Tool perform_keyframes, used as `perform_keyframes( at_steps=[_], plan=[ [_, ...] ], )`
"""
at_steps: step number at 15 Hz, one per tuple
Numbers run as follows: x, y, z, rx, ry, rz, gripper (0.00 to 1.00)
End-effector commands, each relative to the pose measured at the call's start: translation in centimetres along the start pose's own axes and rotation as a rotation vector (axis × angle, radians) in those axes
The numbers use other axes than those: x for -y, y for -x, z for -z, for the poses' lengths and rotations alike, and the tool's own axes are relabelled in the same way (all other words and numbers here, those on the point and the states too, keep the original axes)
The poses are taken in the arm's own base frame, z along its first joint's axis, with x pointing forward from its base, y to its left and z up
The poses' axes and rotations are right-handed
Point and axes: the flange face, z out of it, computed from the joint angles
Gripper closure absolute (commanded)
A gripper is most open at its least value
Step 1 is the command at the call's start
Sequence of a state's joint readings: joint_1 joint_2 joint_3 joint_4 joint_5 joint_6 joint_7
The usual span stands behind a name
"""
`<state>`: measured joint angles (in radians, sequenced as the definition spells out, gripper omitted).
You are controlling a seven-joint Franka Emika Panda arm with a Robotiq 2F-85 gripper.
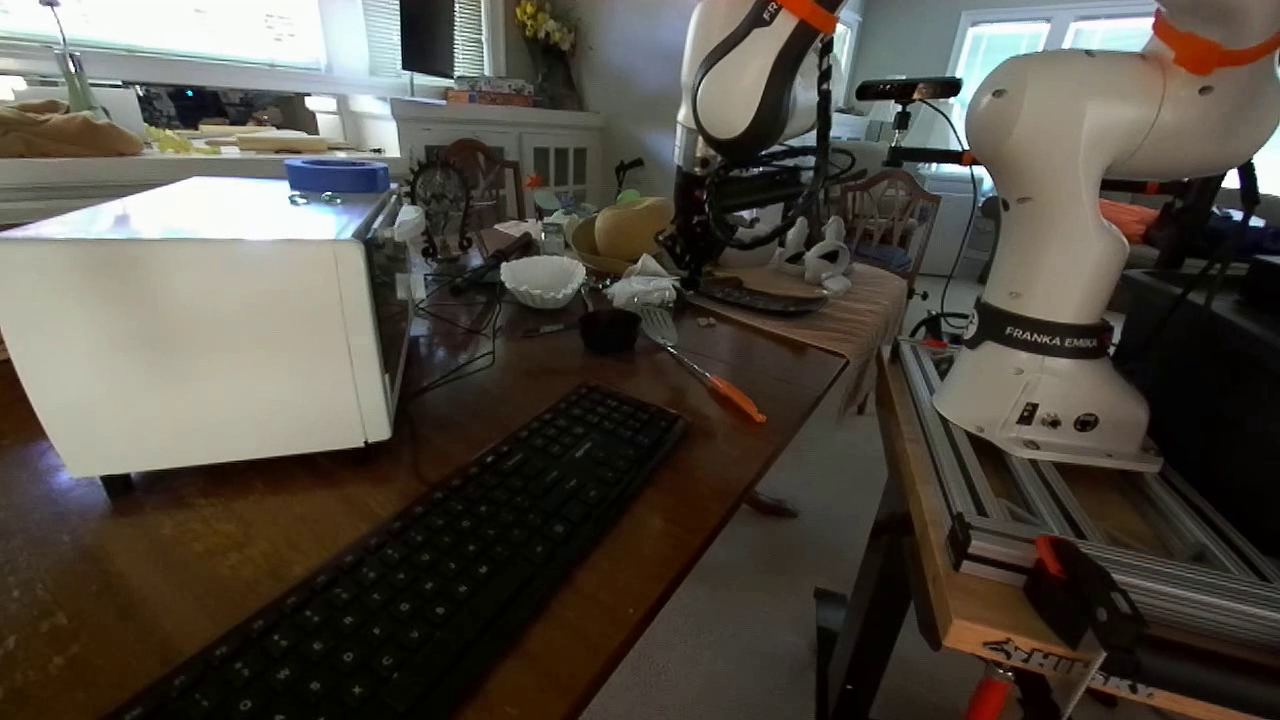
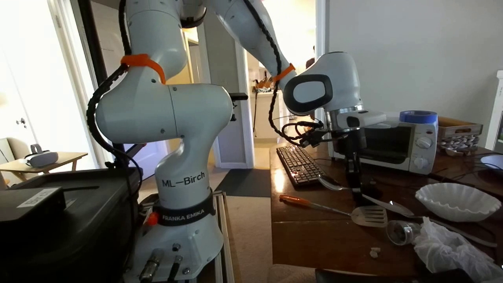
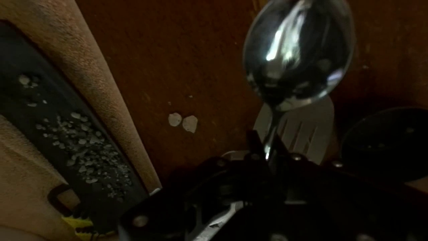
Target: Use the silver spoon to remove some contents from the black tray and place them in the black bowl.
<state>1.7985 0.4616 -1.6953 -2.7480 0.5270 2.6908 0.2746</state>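
Observation:
My gripper (image 3: 264, 144) is shut on the silver spoon (image 3: 297, 50), with the shiny spoon bowl at the top of the wrist view. In the exterior views the gripper (image 1: 690, 275) (image 2: 357, 192) points down over the table, with the spoon's bowl (image 2: 332, 184) toward the robot. The black tray (image 3: 20, 57) lies at the wrist view's left with pale pieces (image 3: 87, 150) in it; it also shows in an exterior view (image 1: 765, 298). The black bowl (image 3: 388, 147) is at the wrist view's right and stands on the table (image 1: 609, 330). The gripper is between tray and bowl, apart from both.
An orange-handled slotted spatula (image 2: 369, 216) (image 1: 735, 398) lies below the gripper. A clear glass jar (image 2: 401, 232), a white plastic bag (image 2: 448, 247) and a white fluted bowl (image 1: 543, 280) are nearby. Two pale pieces (image 3: 182, 122) lie on the table. A keyboard (image 1: 500, 520) and toaster oven (image 1: 200, 340) stand farther along.

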Motion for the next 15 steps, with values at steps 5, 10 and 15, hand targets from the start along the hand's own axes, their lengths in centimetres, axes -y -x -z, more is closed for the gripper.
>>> perform_keyframes(
  at_steps=[5,10,15],
  plan=[
    [-0.8,1.8,1.4,0.045,0.181,-0.016,0.98],
    [-1.1,2.0,0.2,-0.020,0.256,-0.074,0.98],
    [-0.7,2.6,-2.4,-0.097,0.257,-0.116,0.98]
  ],
)
